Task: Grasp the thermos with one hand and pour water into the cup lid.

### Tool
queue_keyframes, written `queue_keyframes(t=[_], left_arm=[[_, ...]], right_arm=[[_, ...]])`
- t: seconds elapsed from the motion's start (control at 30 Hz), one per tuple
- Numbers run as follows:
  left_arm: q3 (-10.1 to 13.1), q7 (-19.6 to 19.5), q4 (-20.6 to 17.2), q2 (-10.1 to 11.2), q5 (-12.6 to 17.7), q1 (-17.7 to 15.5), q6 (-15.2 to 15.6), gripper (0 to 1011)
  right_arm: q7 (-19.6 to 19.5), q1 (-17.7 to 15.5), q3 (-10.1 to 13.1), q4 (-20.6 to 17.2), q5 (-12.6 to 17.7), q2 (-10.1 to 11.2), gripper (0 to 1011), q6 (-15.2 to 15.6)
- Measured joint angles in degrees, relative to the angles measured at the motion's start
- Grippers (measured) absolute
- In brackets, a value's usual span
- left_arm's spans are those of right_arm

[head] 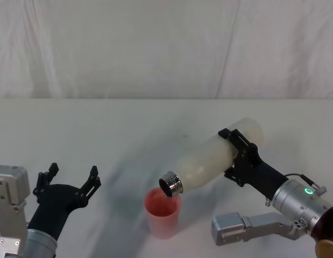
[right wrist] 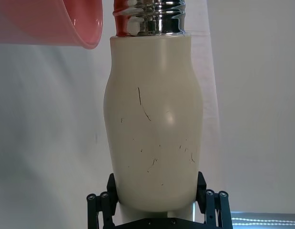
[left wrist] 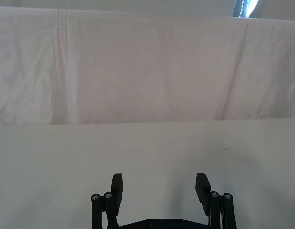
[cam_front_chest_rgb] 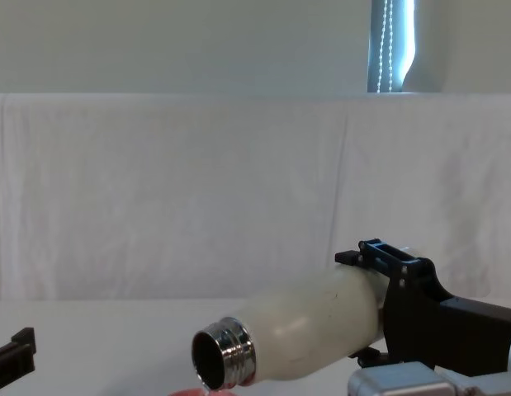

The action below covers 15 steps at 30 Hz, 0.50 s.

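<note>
My right hand (head: 242, 152) clenched round thermos (head: 217, 158); thermos tipped, steel neck just above cup lid (head: 162, 213) rim on worktop (head: 75, 129); left hand (head: 69, 185) released, idle left of cup lid; risk: tilting too fast, water overshoots rim or neck knocks cup lid over.

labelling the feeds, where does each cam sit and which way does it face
Head: high, looking down at table; both grippers, thermos tipped over cup lid.
Chest: low, facing forward; thermos mouth, right gripper.
Left wrist: along open left gripper to cloth.
Right wrist: along right gripper gripping thermos.
Shared: thermos, cup lid.
</note>
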Motion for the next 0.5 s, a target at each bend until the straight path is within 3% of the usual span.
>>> queue_keyframes(t=[0.5], left_arm=[[0.0, 0.0, 0.0, 0.0, 0.0, 0.0, 0.0, 1001]], right_arm=[[-0.1, 0.02, -0.11, 0.05, -0.17, 0.04, 962, 0.11]])
